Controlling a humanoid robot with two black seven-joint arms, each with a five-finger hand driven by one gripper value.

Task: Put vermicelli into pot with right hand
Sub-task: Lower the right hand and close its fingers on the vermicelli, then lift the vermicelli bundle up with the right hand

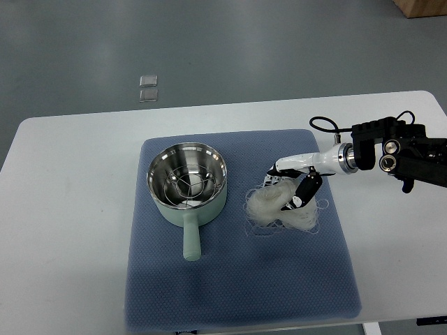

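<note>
1. While we look down on the white table, our right hand reaches in from the 3 o'clock edge and grips the vermicelli.
2. We see its white and black fingers curled down into the top of the pale tangle, gripping the strands at the upper right of the bundle.
3. We find the vermicelli lying on the blue mat, at about 3 o'clock from the pot and just beside it, not touching.
4. We note the pot is pale green outside and shiny metal inside, standing upright on the mat's left half, with a wire rack in its bottom.
5. We see its handle pointing toward 6 o'clock.
6. We count two small clear squares on the grey floor beyond the table, at 12 o'clock from the pot.
7. We spot a brown box corner at the frame's 1 o'clock corner.
</note>
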